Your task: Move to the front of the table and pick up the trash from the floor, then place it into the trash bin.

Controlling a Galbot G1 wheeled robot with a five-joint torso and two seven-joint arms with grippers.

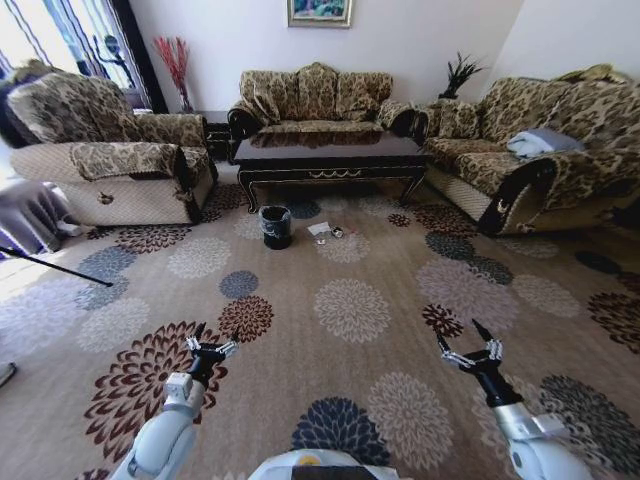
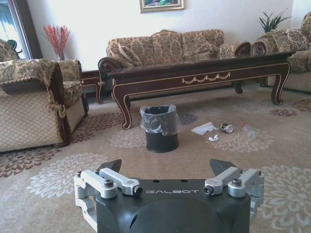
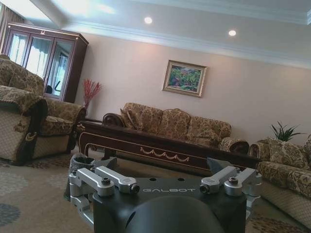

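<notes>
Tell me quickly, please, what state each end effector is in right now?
Left end effector: open, holding nothing.
Right end effector: open, holding nothing.

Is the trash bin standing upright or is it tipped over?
Upright. The trash bin stands on its base on the carpet before the table, its bag-lined mouth facing up.

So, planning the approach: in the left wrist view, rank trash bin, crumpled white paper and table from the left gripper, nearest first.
From the left gripper:
1. Trash bin, straight ahead on the carpet.
2. Crumpled white paper, slightly beyond, toward the bin's right.
3. Table, behind both.
</notes>
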